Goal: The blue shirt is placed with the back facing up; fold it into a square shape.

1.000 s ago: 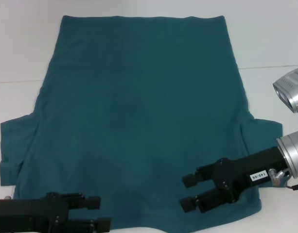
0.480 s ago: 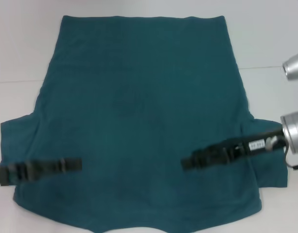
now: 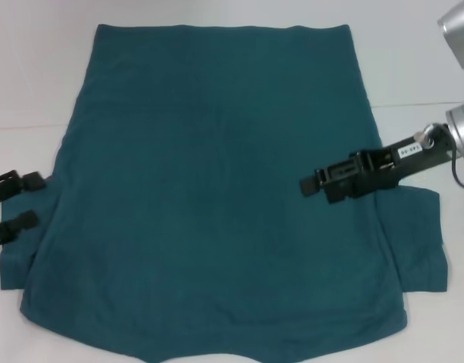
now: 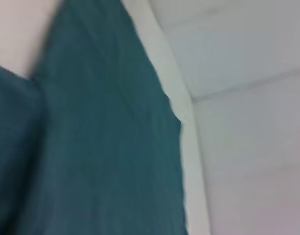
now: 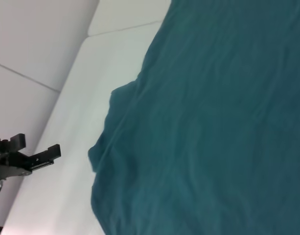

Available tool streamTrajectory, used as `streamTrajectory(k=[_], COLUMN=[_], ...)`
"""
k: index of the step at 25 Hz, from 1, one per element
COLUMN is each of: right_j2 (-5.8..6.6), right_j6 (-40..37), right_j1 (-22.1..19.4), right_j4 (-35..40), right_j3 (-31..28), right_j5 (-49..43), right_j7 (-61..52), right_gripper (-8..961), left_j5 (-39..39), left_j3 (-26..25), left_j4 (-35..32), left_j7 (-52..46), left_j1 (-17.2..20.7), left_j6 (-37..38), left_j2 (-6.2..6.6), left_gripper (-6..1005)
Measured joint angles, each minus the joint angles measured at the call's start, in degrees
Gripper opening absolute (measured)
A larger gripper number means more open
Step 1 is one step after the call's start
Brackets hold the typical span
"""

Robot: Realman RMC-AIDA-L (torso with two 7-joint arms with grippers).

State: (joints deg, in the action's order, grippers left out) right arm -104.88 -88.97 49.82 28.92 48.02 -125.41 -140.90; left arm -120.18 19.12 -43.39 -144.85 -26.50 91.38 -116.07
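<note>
The blue shirt (image 3: 216,197) lies flat, back up, across the white table (image 3: 35,68); soft, limp, light, likely to drape. Best grips: sleeve edges. My left gripper (image 3: 16,200) hovers unclenched, empty, over the left sleeve; right gripper (image 3: 322,184) above the right flank, open.

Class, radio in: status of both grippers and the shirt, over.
Left gripper open at left sleeve. Right gripper over shirt's right side. Blue shirt flat, unfolded. Nothing in the way.

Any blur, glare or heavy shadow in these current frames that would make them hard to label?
Head view: even light, no glare, blue shirt edges crisp; the left gripper and right gripper look slightly soft. Left wrist view: blurred overall, shirt edge against the table smeared. Right wrist view: fairly sharp, shirt folds readable, only faint shadows.
</note>
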Motion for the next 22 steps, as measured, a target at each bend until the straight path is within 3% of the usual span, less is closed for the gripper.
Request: streamTrajectory(k=[4,12,22], right_j2=[0.51,0.26,0.28], right_j6=[-0.04,1.07,1.38], right_j1=[1.5,1.1,0.08], right_j4=[0.55,0.05,0.0], right_j3=[-0.02,0.15,0.03], right_j5=[-1.59,-1.99,-2.04], right_j7=[-2.07,-2.22,-2.0], right_gripper=[852,852,852], left_j5=[-2.3,-4.69,-8.22], left_j3=[-1.55,-1.86,-2.12], left_j4=[2.34,3.98,4.96], left_j7=[-0.98,-1.89,-2.64], left_j1=[0.31,-0.02,0.2], left_j6=[-5.7,-14.79,-18.77], left_j2=[0.89,1.02,1.02], left_gripper=[824,824,824])
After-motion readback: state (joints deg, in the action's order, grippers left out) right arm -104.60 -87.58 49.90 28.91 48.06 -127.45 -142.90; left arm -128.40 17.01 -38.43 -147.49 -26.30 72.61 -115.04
